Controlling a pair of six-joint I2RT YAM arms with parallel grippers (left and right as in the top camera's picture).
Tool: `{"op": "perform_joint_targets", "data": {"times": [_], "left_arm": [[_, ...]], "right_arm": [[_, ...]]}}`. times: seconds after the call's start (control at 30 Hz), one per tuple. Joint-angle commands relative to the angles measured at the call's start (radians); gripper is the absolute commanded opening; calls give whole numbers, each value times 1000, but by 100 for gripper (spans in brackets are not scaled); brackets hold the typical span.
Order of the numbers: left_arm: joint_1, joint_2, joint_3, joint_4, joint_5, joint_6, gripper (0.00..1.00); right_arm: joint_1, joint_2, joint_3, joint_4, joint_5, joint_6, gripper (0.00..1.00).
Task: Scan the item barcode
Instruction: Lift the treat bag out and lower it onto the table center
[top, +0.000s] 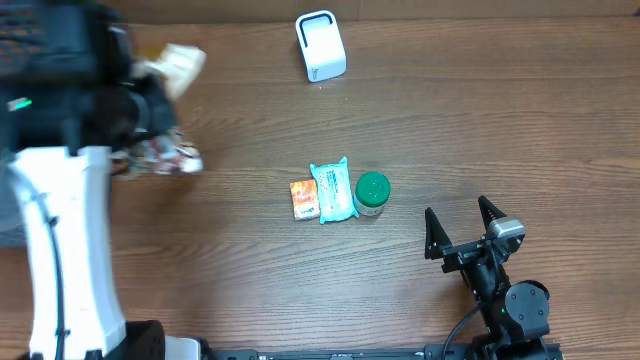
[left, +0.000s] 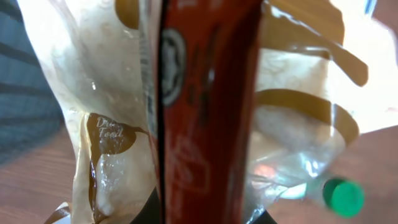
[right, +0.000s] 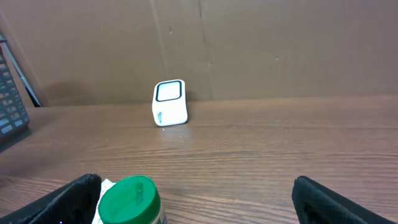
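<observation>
Overhead, the left arm (top: 60, 230) fills the left edge of the picture and covers most of the left gripper (top: 148, 110), so its fingers cannot be made out from above. A crinkly snack bag (top: 180, 66) sticks out from under it on both sides, blurred and above the table (top: 520, 120). The left wrist view is almost wholly taken up by this bag: clear and cream film with brown bands and a dark red strip down the middle, its print too blurred to read and no barcode discernible. The left gripper is clamped on the bag, with only a dark shape showing at the bottom edge.

The white scanner (top: 320, 46) stands at the far side of the table, well apart from the bag. In the middle lie an orange packet (top: 304, 198), a light blue packet (top: 332, 190) and a green-lidded jar (top: 372, 193), side by side. The right gripper (top: 462, 228) sits near the jar, released, its fingers spread wide and cut off in its own wrist view.
</observation>
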Motion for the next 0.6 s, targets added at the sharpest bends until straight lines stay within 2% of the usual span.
{"op": "perform_joint_targets", "data": {"times": [0.0, 0.33, 0.57], "left_arm": [[-84, 5, -147, 43, -84, -67, 4], [-254, 11, -642, 410, -123, -146, 4], [-295, 59, -864, 620, -123, -154, 4]], "right_arm": [[-5, -9, -10, 6, -2, 0, 100], [-5, -9, -10, 6, -2, 0, 100], [-5, -9, -10, 6, -2, 0, 100]]}}
